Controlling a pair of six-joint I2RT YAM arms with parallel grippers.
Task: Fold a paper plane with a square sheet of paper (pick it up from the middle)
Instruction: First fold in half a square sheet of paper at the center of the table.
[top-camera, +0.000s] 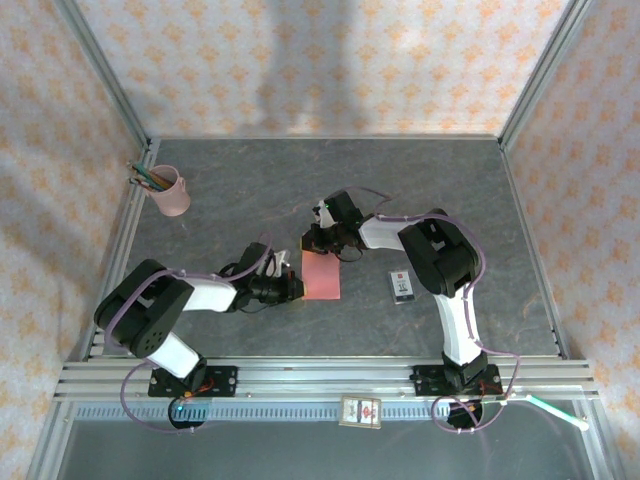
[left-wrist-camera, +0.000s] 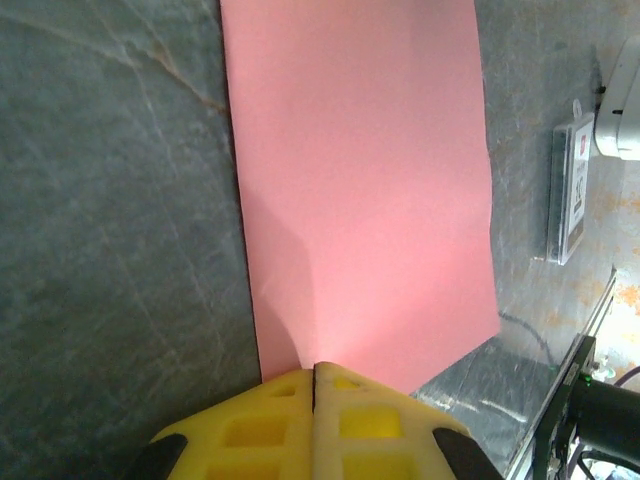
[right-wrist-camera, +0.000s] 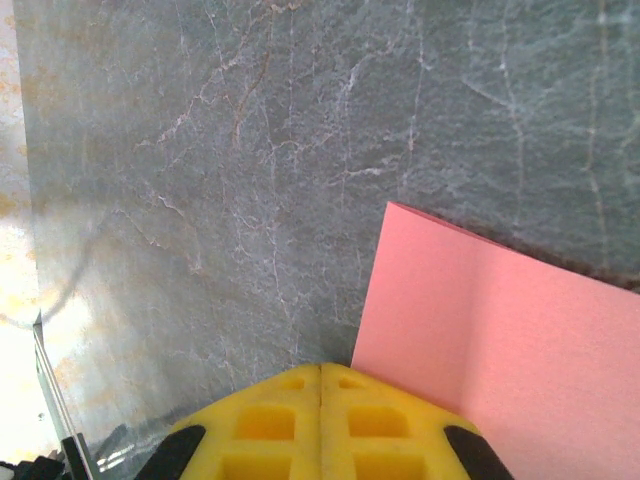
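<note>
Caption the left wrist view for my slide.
Shut left claw at the edge of the pink paper sheet on the grey table.

Sheet of paper (top-camera: 320, 277) on table (top-camera: 250, 200), left pincer (top-camera: 297, 288) at its left edge, right pincer (top-camera: 318, 247) at far edge, box (top-camera: 402, 286) right

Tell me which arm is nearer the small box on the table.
Right. The right arm bends just beside the box, on its right; the left arm lies beyond the pink paper, well to its left.

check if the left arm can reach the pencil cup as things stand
Probably yes: the pink pencil cup stands on open table, left of and beyond the shut left claw, nothing between them.
</note>
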